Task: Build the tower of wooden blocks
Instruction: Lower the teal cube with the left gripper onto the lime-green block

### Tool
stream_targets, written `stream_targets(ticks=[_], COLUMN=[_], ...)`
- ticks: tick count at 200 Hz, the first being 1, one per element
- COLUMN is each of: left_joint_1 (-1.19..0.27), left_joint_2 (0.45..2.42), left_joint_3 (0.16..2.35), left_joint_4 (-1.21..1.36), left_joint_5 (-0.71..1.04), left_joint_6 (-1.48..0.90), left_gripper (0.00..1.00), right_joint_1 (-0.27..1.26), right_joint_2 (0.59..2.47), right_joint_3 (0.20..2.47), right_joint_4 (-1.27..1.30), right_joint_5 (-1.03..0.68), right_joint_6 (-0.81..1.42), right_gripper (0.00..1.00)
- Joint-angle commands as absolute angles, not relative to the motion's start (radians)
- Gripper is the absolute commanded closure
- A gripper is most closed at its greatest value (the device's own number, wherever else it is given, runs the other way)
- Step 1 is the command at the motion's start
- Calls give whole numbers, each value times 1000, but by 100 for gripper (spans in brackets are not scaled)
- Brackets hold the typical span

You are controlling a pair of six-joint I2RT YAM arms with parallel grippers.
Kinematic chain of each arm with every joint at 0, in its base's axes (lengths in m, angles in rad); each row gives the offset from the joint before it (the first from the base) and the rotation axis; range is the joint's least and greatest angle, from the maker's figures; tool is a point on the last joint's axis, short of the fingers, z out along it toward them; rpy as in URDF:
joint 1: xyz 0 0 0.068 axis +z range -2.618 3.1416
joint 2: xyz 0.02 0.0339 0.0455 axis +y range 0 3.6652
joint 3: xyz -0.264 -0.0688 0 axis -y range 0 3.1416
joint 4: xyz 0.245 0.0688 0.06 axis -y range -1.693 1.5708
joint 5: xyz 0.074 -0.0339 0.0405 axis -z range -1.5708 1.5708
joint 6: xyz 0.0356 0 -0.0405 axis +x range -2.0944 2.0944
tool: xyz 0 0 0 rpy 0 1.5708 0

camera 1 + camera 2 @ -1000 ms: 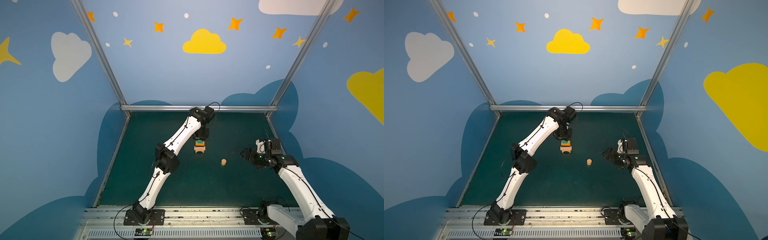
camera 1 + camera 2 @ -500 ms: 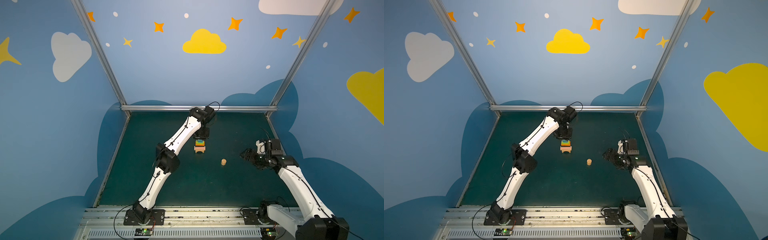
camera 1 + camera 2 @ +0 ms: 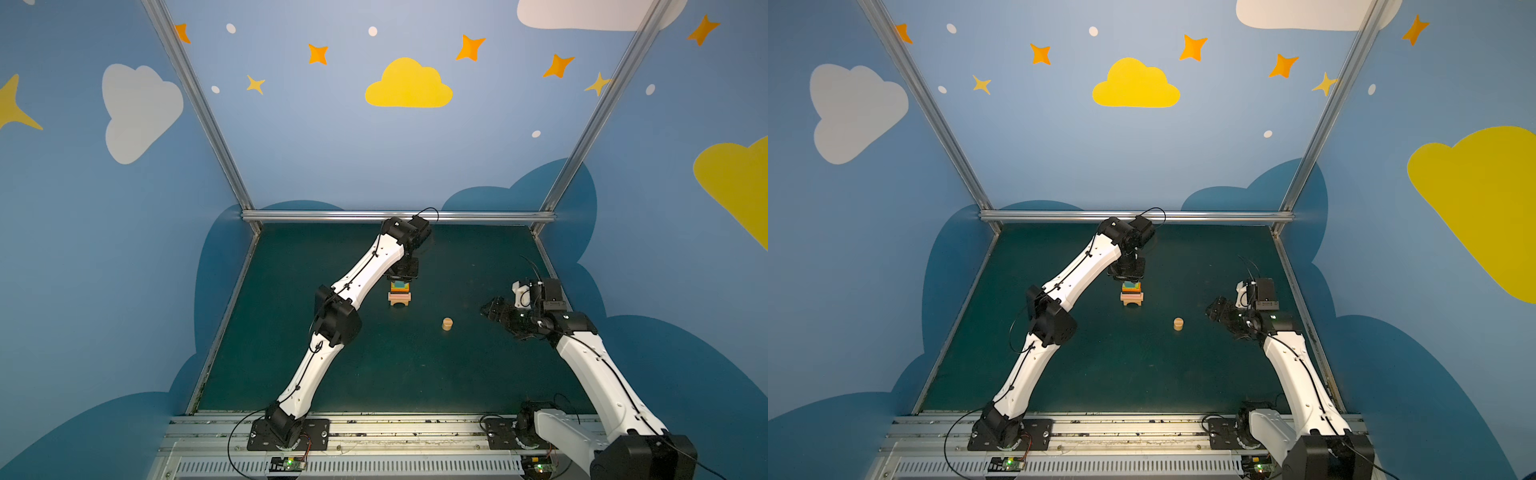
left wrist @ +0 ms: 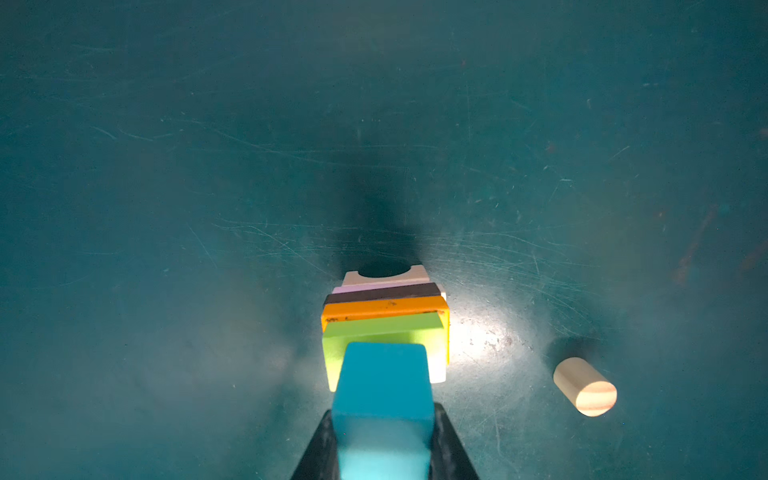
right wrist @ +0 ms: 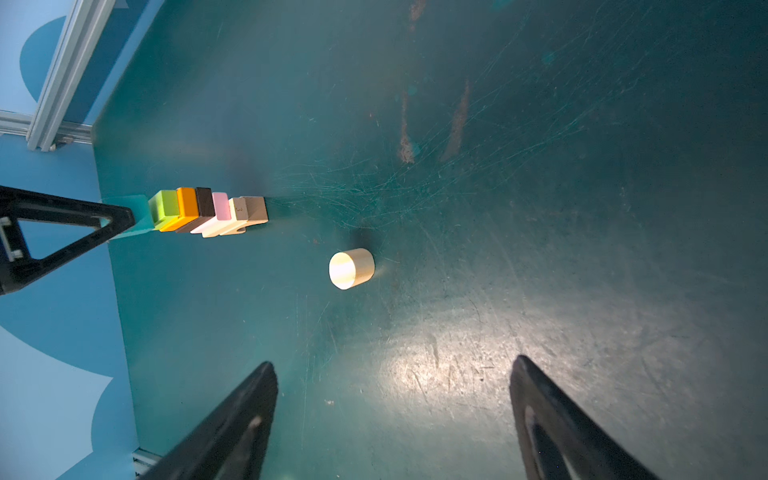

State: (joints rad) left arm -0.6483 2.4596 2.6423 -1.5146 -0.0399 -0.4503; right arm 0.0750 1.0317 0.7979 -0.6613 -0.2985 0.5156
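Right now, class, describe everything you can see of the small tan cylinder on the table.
The tan cylinder is short and plain, like pale unpainted wood, with grain lines on its flat end. It stands upright on the dark green table, to the right of the block tower in both top views. Only the table touches it.

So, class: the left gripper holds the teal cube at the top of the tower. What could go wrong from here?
1. The lime green brick sits on the orange brick. If the left gripper drags the teal cube while opening, the tower may topple.
2. The tan cylinder stands loose in front of the open right gripper. A clumsy pinch could tip it over and let it roll away.
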Motion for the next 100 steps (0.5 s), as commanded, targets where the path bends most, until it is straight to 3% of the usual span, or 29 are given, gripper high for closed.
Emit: stream_targets(ticks=[1, 100], left_joint_1=[-651, -651], left_joint_2=[2471, 2476], left_joint_3=[2664, 2665], left_joint_4=[-1527, -1520], left_joint_5=[-60, -78], left_joint_6=[-463, -465], left_gripper=[75, 74], right_joint_1=[70, 66], right_joint_2=[1025, 1029], right_joint_3=[786, 784], right_joint_4=[-653, -647], right_joint_5=[-310, -316], right_joint_6=[511, 511], right_gripper=[14, 14])
